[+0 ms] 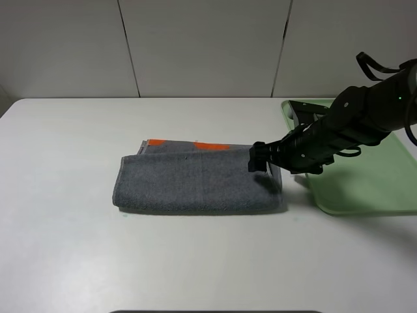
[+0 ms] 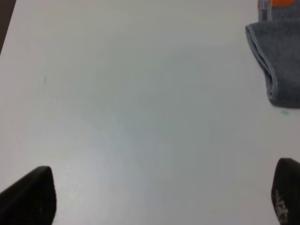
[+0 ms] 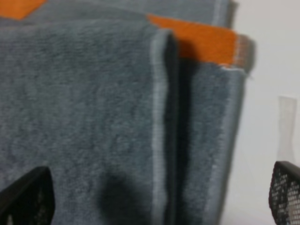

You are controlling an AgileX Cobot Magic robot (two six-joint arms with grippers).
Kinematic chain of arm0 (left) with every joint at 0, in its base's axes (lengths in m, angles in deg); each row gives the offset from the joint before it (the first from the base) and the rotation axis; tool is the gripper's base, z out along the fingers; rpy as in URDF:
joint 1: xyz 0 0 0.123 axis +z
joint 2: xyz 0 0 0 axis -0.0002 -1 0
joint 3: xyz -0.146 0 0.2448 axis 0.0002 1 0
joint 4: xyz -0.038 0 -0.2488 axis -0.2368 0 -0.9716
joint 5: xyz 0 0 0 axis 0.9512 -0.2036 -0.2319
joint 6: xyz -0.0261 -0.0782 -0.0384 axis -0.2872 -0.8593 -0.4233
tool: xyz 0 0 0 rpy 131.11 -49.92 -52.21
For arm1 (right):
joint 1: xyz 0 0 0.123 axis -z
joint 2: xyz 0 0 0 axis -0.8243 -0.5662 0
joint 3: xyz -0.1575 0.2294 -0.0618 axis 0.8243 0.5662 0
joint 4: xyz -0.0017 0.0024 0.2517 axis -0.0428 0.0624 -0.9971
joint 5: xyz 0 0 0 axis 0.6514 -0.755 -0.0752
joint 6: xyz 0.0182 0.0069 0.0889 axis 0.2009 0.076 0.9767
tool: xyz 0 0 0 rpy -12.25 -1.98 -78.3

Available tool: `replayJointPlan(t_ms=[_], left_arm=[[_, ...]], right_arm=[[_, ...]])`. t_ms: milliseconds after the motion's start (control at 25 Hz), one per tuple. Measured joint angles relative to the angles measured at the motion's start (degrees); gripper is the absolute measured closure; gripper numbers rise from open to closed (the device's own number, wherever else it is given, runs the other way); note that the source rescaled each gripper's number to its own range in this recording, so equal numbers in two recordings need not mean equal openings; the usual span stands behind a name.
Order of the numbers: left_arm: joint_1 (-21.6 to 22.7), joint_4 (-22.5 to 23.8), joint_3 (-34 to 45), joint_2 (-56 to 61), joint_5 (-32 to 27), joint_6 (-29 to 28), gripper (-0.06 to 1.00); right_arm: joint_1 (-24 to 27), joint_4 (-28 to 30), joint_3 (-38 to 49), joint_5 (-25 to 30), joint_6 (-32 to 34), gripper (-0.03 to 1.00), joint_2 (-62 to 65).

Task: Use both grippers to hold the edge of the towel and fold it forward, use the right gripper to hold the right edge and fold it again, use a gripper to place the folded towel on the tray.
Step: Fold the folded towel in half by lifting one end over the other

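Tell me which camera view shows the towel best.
The exterior high view: almost the whole folded towel is in frame. The left wrist view catches only one folded end; the right wrist view is a close-up of its layered edge and orange band.

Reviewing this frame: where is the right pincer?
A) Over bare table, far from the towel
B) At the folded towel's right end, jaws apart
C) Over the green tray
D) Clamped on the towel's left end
B: the high view shows the right pincer at the right end of the folded towel, short of the tray. Its wrist view shows both tips spread wide with towel between them.
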Motion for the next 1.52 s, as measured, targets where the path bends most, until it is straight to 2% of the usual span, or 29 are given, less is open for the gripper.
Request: replayJointPlan(t_ms=[560,920,960,1160,1400,1520], left_arm=[[0.00,0.00,0.00,0.00,0.00,0.00,0.03],[0.00,0.00,0.00,0.00,0.00,0.00,0.03],[0.00,0.00,0.00,0.00,0.00,0.00,0.03],[0.00,0.00,0.00,0.00,0.00,0.01,0.03],[0.00,0.00,0.00,0.00,0.00,0.01,0.03],[0.00,0.00,0.00,0.00,0.00,0.01,0.03]], right_arm=[[-0.96,-0.74,-0.04,-1.36,0.10,-0.03,-3.32],[-1.13,-0.97,-0.20,-4.32,0.05,-0.01,-4.53],[-1.13,-0.97,-0.20,-4.30,0.05,0.04,-4.60],[-1.13,-1.17,-0.20,-2.66,0.05,0.42,-4.90],[-1.13,-1.64,-0.22,-0.80,0.11,0.70,-4.97],[-1.13,-1.97,-0.33,-0.25,0.72,0.92,-5.04]])
